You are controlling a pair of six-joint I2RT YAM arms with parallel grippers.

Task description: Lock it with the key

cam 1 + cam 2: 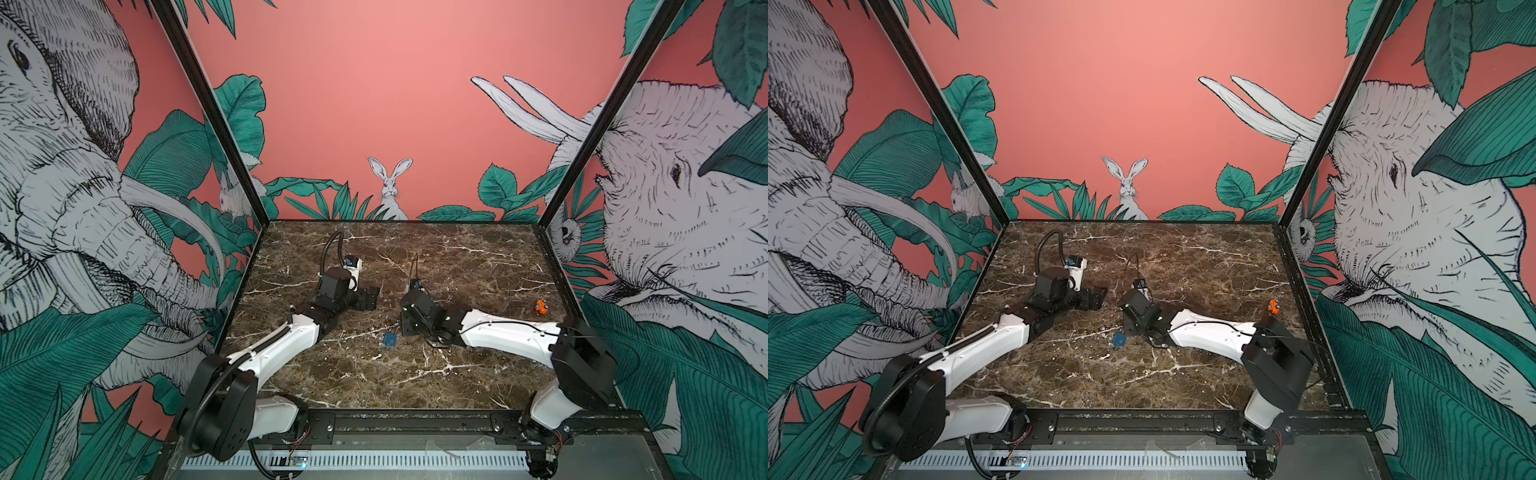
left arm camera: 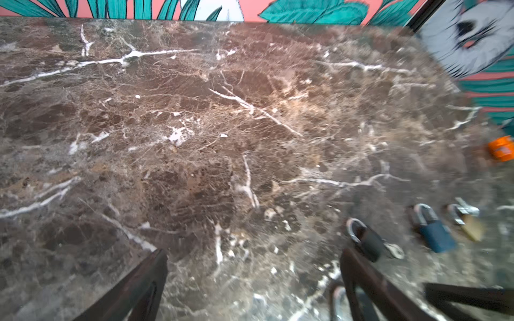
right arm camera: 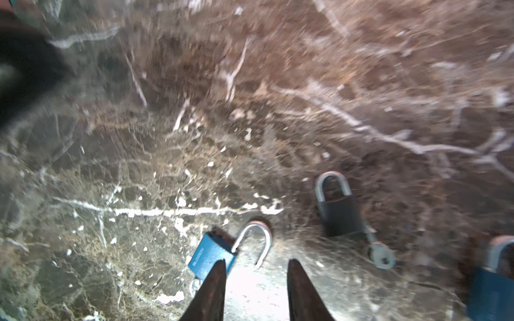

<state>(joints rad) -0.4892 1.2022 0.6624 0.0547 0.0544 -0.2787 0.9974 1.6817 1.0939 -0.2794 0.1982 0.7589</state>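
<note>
A blue padlock [image 3: 210, 254] lies on the marble with its shackle [image 3: 260, 240] swung open; in both top views it [image 1: 389, 338] [image 1: 1118, 340] sits mid-table. My right gripper [image 3: 256, 261] [image 1: 404, 330] hovers just over it, partly shut, with nothing between its fingers; one finger [image 3: 214, 289] overlaps the lock's body. Beside it lies a black padlock [image 3: 339, 212] [image 2: 365, 243], shackle closed, with a key [image 3: 382, 257] in its base. My left gripper [image 2: 253, 251] [image 1: 368, 297] is wide open over bare marble, left of the locks.
A second blue padlock [image 2: 434, 232] [image 3: 493, 280] and a brass padlock [image 2: 468, 225] lie past the black one, hidden under the right arm in both top views. A small orange object [image 1: 540, 306] [image 1: 1273, 307] sits near the right wall. Patterned walls enclose the table.
</note>
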